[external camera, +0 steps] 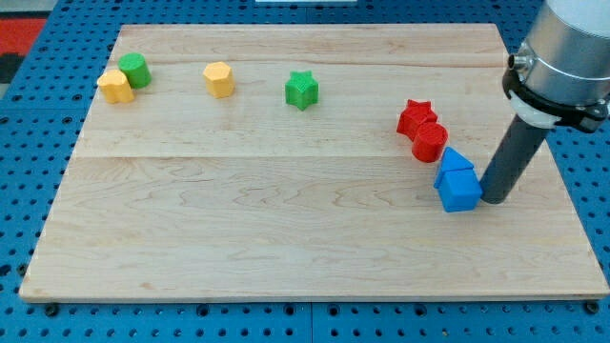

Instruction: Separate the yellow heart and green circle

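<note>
Beside blue cube [461, 191], my tip [495, 199]

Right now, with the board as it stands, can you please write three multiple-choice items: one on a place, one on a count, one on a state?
1. Where is my tip?
A. beside the blue blocks
B. beside the green star
C. at the view's top left

2. How many red blocks are there?
A. one
B. two
C. four

3. The yellow heart and green circle are:
A. far apart
B. stacked
C. touching

Key: 1 A, the tip stands just right of the lower blue block. 2 B, a red star and a red round block. 3 C, no gap shows between them.
</note>
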### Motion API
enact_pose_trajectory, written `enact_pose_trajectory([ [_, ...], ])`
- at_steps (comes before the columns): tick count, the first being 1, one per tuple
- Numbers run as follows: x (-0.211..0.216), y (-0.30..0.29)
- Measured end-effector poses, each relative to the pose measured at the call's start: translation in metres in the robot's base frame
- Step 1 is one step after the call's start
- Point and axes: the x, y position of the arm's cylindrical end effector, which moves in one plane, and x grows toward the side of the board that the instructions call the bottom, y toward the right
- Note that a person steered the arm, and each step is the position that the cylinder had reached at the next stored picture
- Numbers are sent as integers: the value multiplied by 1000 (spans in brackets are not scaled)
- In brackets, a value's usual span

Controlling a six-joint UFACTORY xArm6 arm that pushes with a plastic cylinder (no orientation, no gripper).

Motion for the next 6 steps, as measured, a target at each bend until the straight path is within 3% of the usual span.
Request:
enact_pose_trajectory([
  [1, -4, 0],
  [2, -21, 47],
  [5, -30, -27],
  [6, -43, 13],
])
